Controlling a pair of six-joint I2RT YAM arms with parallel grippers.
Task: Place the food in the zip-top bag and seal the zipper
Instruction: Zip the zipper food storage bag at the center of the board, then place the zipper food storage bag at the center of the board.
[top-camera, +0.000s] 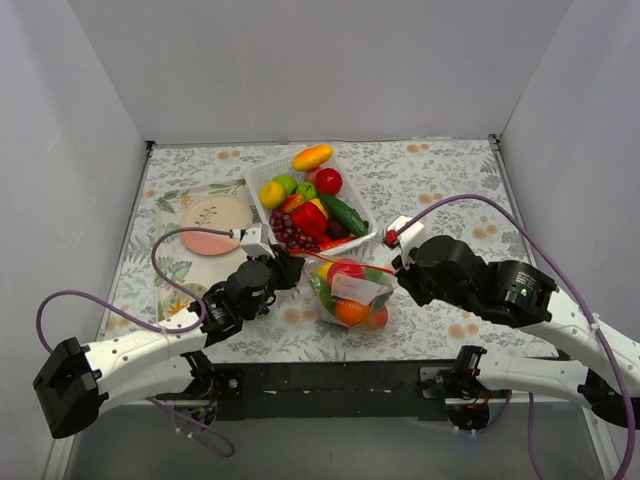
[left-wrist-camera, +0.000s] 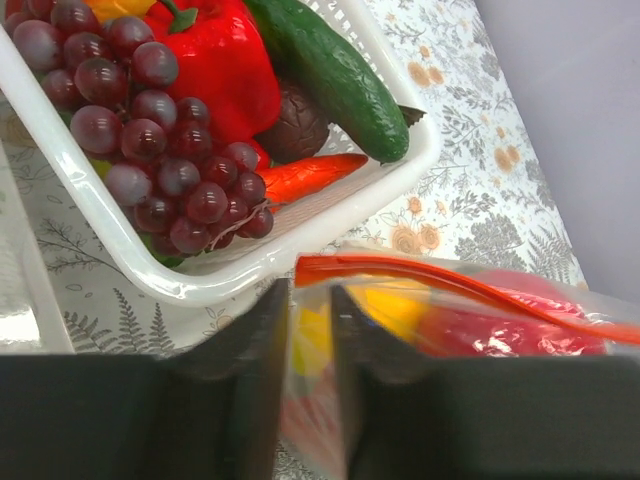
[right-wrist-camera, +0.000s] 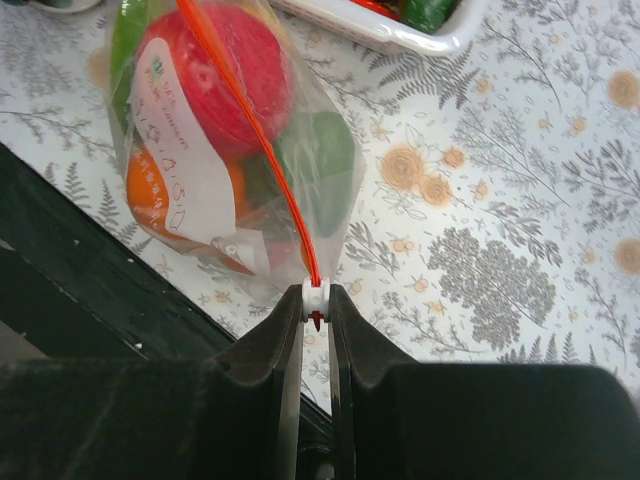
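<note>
The clear zip-top bag (top-camera: 350, 292) lies in front of the basket and holds red, orange, yellow and green toy food (right-wrist-camera: 215, 60). Its orange-red zipper (top-camera: 345, 262) runs along the far edge. My left gripper (top-camera: 290, 268) is opening at the bag's left end; in the left wrist view the plastic (left-wrist-camera: 312, 390) shows in the gap between the fingers, just below the zipper's end (left-wrist-camera: 330, 268). My right gripper (top-camera: 400, 262) is shut on the white zipper slider (right-wrist-camera: 315, 294) at the bag's right end. The zipper strip (right-wrist-camera: 268, 150) runs away from it across the bag.
A white basket (top-camera: 262, 178) behind the bag holds more toy food: grapes (left-wrist-camera: 150, 130), a red pepper (left-wrist-camera: 225, 70), a cucumber (left-wrist-camera: 335, 75) and others. A tray with a pink plate (top-camera: 215, 225) lies at the left. White walls enclose the table.
</note>
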